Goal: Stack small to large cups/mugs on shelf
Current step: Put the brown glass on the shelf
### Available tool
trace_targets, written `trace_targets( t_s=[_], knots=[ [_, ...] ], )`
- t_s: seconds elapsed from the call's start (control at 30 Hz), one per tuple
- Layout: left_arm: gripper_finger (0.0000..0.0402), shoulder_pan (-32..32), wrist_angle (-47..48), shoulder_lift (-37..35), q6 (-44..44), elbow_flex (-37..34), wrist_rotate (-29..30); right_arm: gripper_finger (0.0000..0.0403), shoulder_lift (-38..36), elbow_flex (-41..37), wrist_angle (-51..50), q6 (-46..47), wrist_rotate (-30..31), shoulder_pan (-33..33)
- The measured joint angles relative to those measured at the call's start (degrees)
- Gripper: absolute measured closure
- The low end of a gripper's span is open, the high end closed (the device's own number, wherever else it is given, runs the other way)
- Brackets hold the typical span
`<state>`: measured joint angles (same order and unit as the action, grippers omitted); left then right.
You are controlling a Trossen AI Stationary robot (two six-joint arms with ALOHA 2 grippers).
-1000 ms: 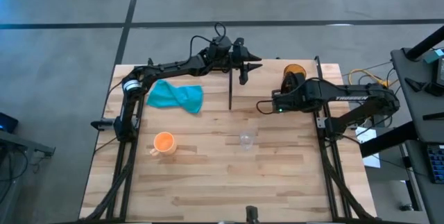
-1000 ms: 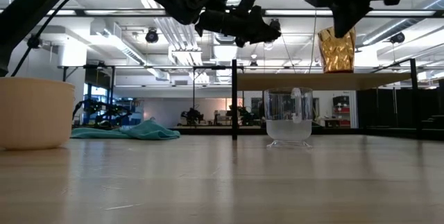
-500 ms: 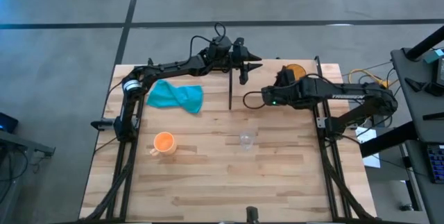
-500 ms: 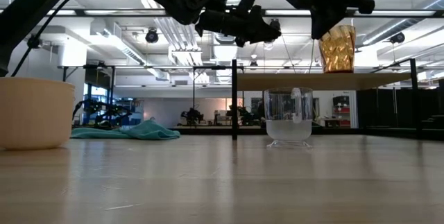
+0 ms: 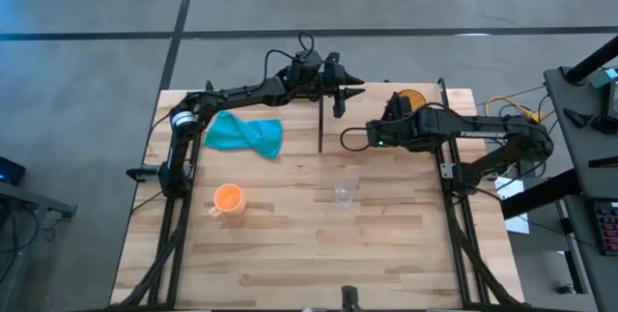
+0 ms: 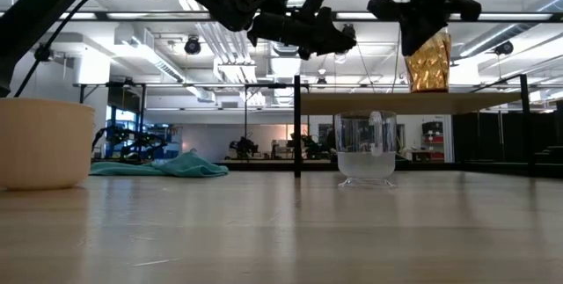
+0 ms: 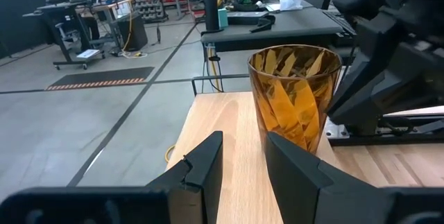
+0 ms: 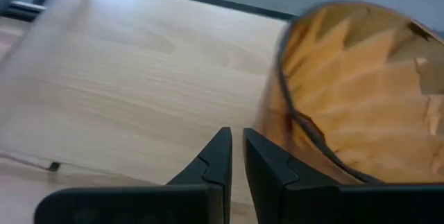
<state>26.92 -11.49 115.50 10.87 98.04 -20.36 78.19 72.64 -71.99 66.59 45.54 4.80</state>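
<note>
Two grippers are poised over the shelf (image 5: 386,119), neither gripping.
Right gripper (image 8: 234,156), nearly shut and empty, is held just beside the brown cup (image 8: 354,89); a nudge could topple it. Left gripper (image 7: 243,158) is spread; orange mug (image 5: 228,198) and glass cup (image 5: 343,194) are left on the table.

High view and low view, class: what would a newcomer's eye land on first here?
Probably the amber faceted cup standing on the raised shelf, with the right claw shut just beside it, not holding it. Next, the clear glass cup near the table's middle and the orange mug toward the left side. The teal cloth lies crumpled under the left arm.
</note>
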Motion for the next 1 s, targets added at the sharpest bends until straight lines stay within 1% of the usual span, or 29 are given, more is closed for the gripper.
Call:
trace_targets(
  t_s=[0.3,0.73,1.0],
  knots=[
    [0.0306,1.17,0.0,0.0,0.02,-0.04,0.02,0.0371,0.0,-2.4,-0.34,0.93,-0.37,0.58],
    [0.0306,2.36,0.06,0.0,0.04,-0.81,0.03,0.0371,-0.02,-2.58,-5.27,1.16,-0.37,2.75],
    [0.0306,2.46,0.09,0.0,0.07,-0.94,0.04,0.0371,-0.06,-2.6,-12.48,7.78,-0.37,2.75]
  ],
)
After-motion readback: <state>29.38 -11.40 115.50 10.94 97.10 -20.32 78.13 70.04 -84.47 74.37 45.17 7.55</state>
